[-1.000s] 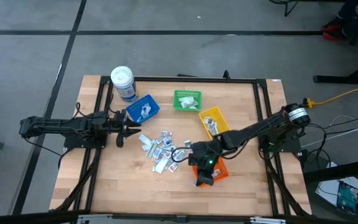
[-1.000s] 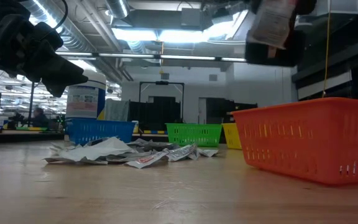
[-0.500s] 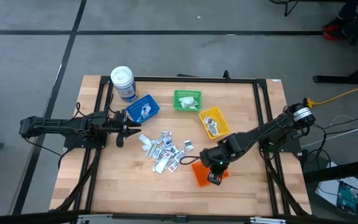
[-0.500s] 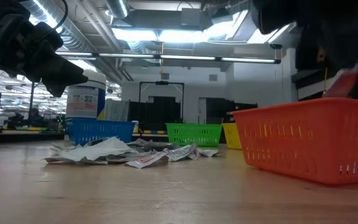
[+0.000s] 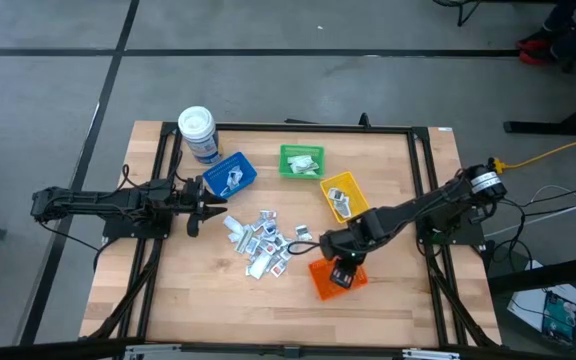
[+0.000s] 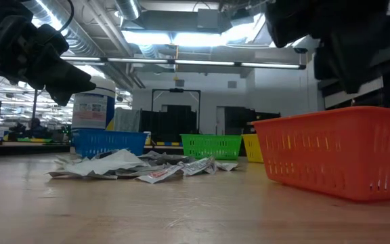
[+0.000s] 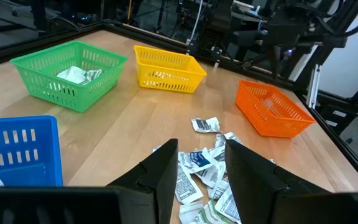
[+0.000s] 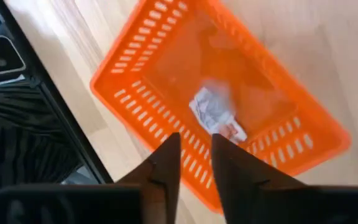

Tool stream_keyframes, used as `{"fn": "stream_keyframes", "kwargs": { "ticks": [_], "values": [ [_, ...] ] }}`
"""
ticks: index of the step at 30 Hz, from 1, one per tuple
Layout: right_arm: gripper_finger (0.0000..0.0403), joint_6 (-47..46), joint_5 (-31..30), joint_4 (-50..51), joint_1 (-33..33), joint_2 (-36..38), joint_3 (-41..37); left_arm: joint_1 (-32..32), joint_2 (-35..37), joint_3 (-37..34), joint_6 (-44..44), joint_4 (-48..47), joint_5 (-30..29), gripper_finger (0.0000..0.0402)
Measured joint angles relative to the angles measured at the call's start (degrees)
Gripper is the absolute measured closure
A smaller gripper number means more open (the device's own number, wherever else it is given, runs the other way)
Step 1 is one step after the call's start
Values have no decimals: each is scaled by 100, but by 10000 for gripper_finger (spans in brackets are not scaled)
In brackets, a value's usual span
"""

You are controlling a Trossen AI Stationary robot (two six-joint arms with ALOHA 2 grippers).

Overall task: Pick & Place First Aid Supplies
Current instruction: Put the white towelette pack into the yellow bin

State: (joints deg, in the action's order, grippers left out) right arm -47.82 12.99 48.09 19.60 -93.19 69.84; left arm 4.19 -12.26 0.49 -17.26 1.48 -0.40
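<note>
The first aid supplies (image 5: 263, 240) lie as a loose pile of small white and silvery packets at mid-table, also seen in the left wrist view (image 7: 204, 168). Two packets lie inside the orange bin (image 5: 318, 284), one blurred. My right gripper (image 8: 194, 140) hangs over that bin (image 8: 291, 162), pointing steeply down, open, with nothing between its fingers. My left gripper (image 5: 220, 209) waits at the table's left, level and open (image 7: 201, 146), short of the pile.
A blue bin (image 5: 230, 175), a green bin (image 5: 301, 161) and a yellow bin (image 5: 345, 195) stand along the far side, each holding packets. A white-lidded jar (image 5: 198, 133) stands at the far left corner. A black frame (image 5: 423, 180) edges the table.
My right gripper, which carried a packet high above the orange bin, has tipped to point more steeply down over the bin and let the packet go. The packet has dropped past the rim into the orange bin.
</note>
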Motion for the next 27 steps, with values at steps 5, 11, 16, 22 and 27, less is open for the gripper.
{"fn": "stream_keyframes", "kwargs": {
  "ticks": [5,11,16,22,27],
  "values": [
    [245,465,1,-432,-212,-1,0,-2,-1,-1,0,0,0,274],
    [200,1541,-543,-1240,-509,-2,0,-1,0,-1,0,0,-1,274],
    [197,2930,-1446,-1349,-771,-2,0,-2,0,-1,0,-1,0,274],
    [196,4505,-1797,-1194,-1034,-80,0,-2,-1,-2,0,0,0,274],
    [196,5282,-1798,-1184,-1202,-357,0,-2,-1,-2,0,-1,0,274]
  ]
}}
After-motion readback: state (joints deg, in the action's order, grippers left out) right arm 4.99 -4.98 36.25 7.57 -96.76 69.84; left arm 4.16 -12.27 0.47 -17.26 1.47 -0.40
